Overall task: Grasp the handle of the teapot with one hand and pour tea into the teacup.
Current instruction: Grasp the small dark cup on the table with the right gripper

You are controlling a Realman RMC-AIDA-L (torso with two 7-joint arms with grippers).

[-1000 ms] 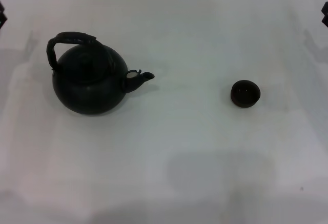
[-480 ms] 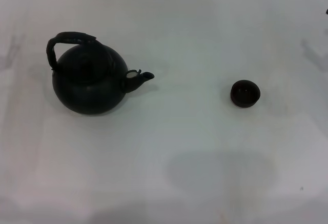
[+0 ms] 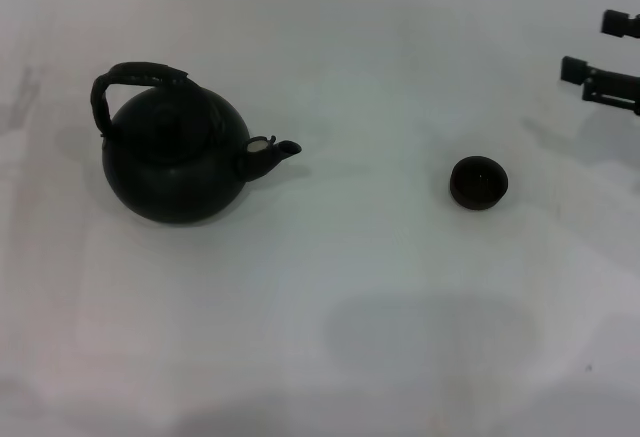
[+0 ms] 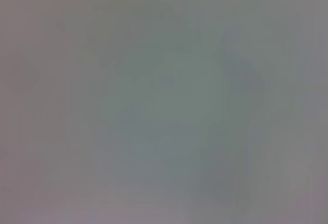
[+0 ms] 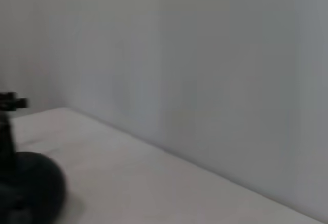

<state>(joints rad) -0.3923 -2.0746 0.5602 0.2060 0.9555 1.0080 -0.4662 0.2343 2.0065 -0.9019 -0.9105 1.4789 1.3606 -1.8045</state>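
Observation:
The teapot (image 3: 175, 162) stands at the left of the white table (image 3: 350, 257), large, round and dark, its stubby spout (image 3: 272, 153) with a pale spot pointing right toward the teacup. Its thick ribbed handle (image 3: 135, 79) arches over the top. The teacup (image 3: 478, 181), tiny and dark, sits right of centre. My right gripper (image 3: 598, 49) hangs open at the far right edge, behind and to the right of the teacup, touching nothing. The left gripper is out of view. A dark rounded shape (image 5: 31, 190) fills a corner of the right wrist view; I cannot tell what it is.
Only a plain grey blur shows in the left wrist view. A pale wall (image 5: 205, 70) rises behind the table's far edge in the right wrist view. A faint shadow lies on the table's near middle (image 3: 430, 332).
The right gripper has come in from the right edge toward the teacup. The left gripper's tip, at the left edge a second ago, has gone from view. Teapot and teacup have not moved.

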